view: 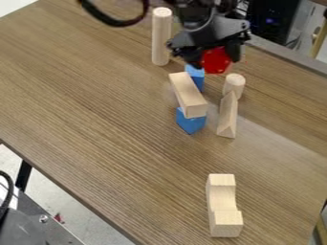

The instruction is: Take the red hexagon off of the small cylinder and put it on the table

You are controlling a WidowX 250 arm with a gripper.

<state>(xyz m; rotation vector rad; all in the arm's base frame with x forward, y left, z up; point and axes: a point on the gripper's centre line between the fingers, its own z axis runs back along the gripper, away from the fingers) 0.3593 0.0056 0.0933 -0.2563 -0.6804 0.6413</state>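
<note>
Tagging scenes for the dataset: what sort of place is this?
Probably a robotics lab: a robot gripper over a wood-grain table, loose wooden blocks, and a metal frame beside it.

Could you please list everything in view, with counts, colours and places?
Red hexagon: one, red, in the hand
Tall cylinder: one, pale wood, left of the hand
Small cylinder: one, pale wood, behind the wedge
Wedge: one, pale wood, right of the plank
Plank: one, pale wood, on the near blue block
Blue blocks: two, blue, at the plank's two ends
Stepped block: one, pale wood, bottom of view
Table: one, brown, below
Metal part: one, grey, bottom left
Arm: one, black, from the top edge
Hand: one, black, upper centre
</note>
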